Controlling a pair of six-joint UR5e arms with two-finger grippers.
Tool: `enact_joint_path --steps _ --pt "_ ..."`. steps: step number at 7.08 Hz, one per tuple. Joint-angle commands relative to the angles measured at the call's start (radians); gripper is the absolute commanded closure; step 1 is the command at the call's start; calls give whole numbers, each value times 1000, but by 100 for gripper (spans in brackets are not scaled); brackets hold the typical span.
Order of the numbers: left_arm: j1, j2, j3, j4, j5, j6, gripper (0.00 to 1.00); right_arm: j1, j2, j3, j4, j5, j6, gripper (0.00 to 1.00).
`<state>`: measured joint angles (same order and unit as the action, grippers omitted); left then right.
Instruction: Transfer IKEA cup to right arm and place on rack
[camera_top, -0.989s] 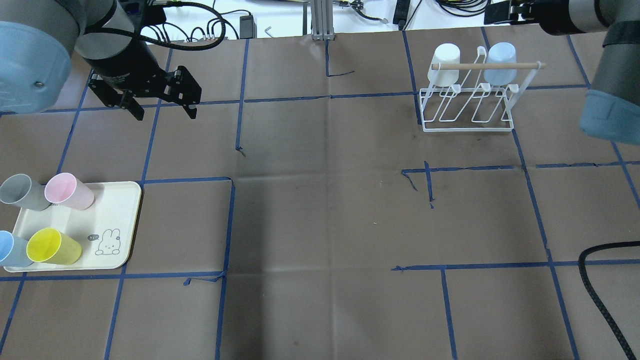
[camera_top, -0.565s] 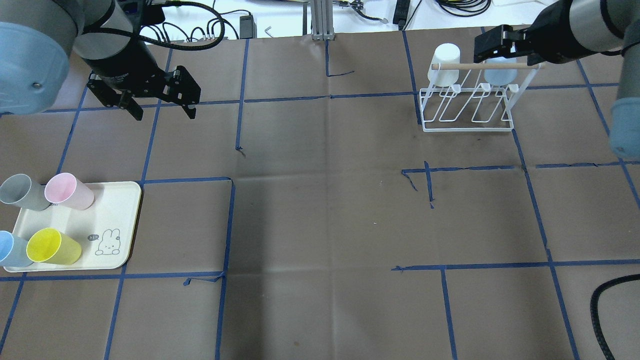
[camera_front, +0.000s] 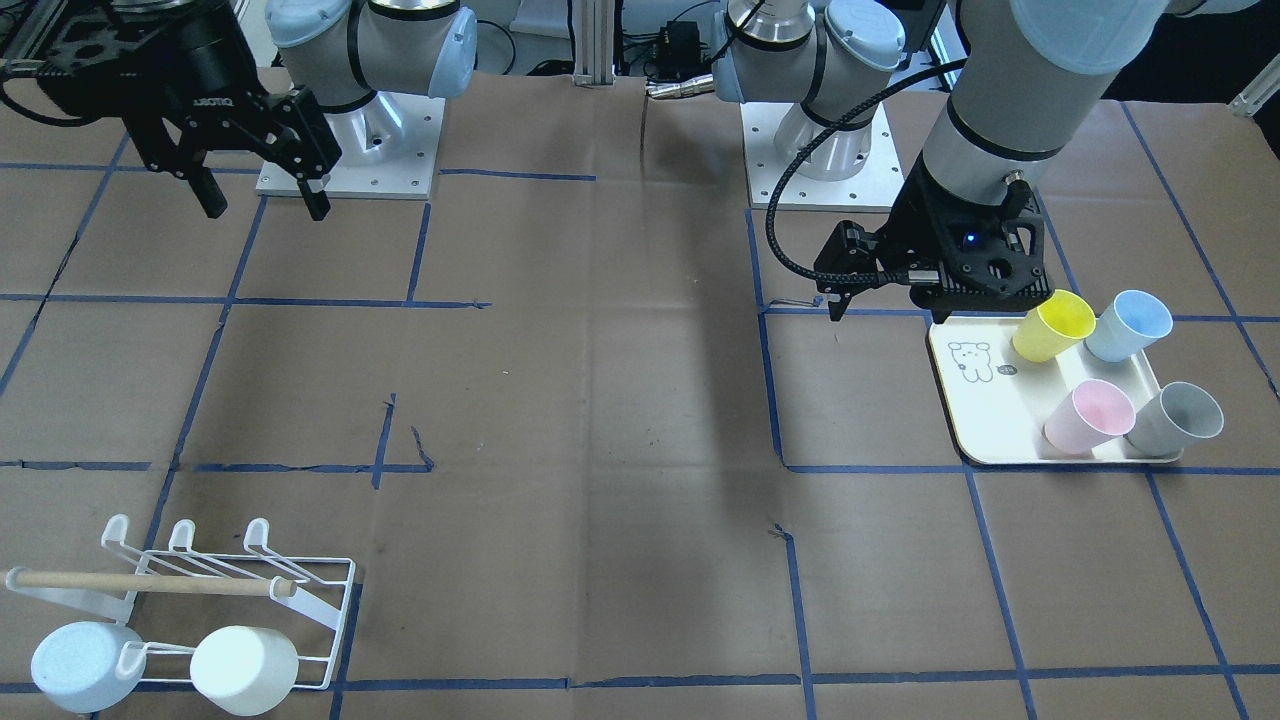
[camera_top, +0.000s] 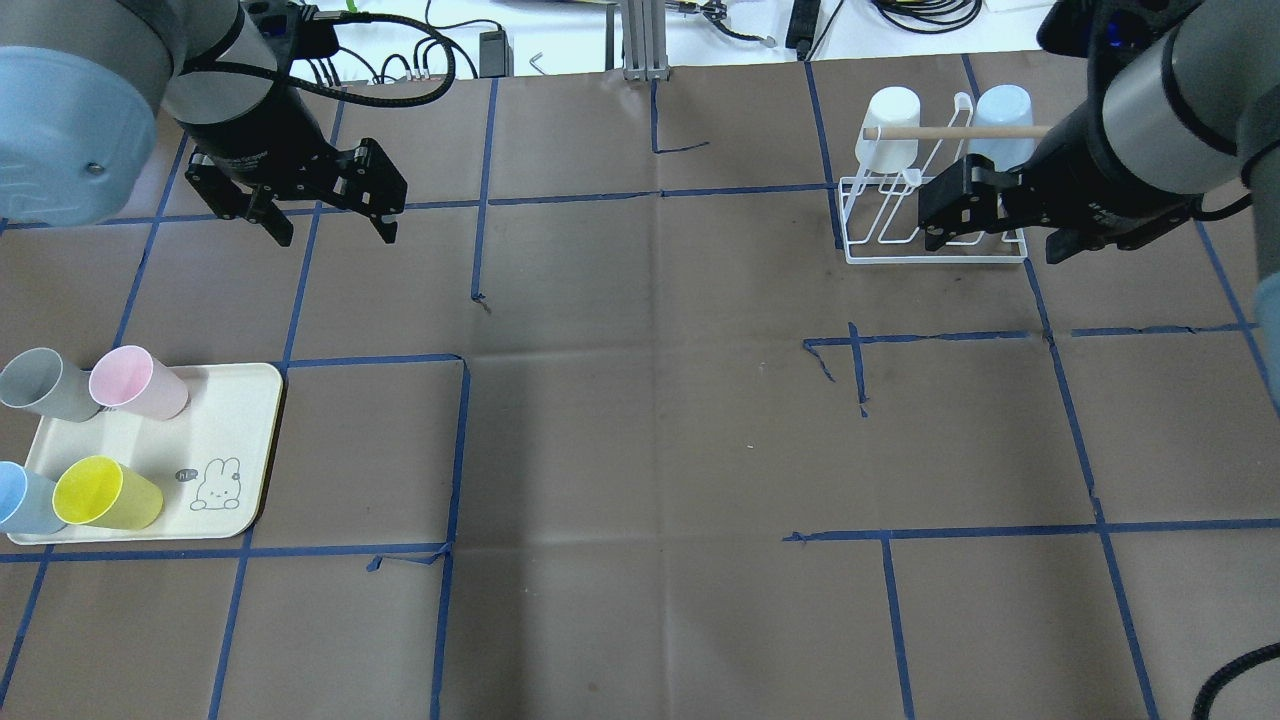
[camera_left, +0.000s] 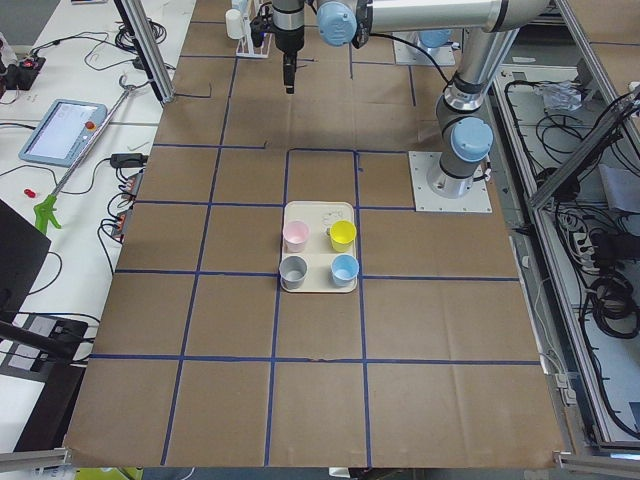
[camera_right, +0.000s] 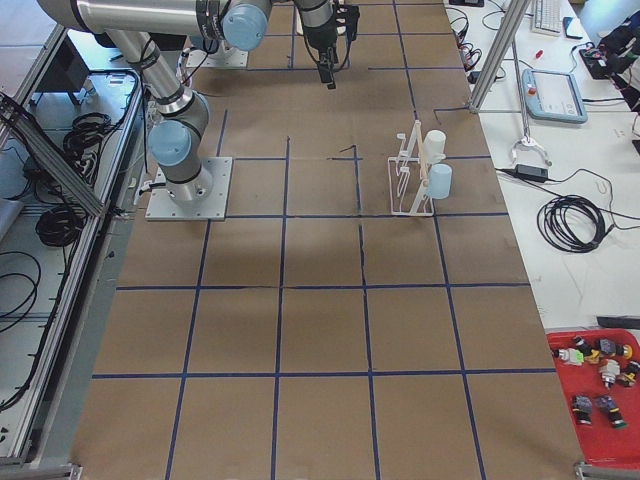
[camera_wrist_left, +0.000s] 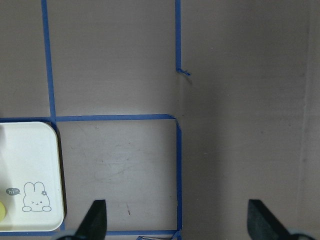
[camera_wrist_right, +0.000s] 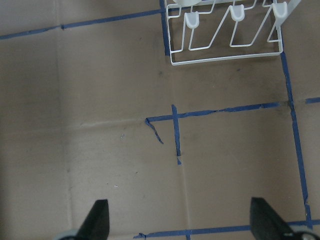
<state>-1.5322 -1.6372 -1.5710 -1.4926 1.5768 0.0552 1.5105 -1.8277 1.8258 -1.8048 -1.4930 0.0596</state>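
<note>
With the left end effector (camera_top: 335, 235) and the right end effector (camera_front: 265, 208) both spread and empty, I judge the pick the riskiest step: the yellow cup (camera_top: 105, 492), blue cup (camera_top: 22, 498), pink cup (camera_top: 137, 382) and grey cup (camera_top: 45, 385) stand in close pairs on the tray (camera_top: 230, 420) at the left end of the surface (camera_top: 640, 450), so a wide finger lowered beside one could tip its neighbour. The right arm (camera_top: 1150, 130), near the rack (camera_top: 890, 260), could also jostle the white cup (camera_top: 890, 125) hung there. Each cup on the tray is a plain, handleless, tapered tumbler, upright, mouth up.
</note>
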Motion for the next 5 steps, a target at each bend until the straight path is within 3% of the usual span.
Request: enact_joint_path --steps 1,3,5 --pt "1 7 -1 0 0 2 1 54 80 -54 22 -32 58 0" --pt "1 7 -1 0 0 2 1 56 197 -192 82 -32 63 0" --pt "1 7 -1 0 0 5 1 85 197 -195 90 -62 63 0"
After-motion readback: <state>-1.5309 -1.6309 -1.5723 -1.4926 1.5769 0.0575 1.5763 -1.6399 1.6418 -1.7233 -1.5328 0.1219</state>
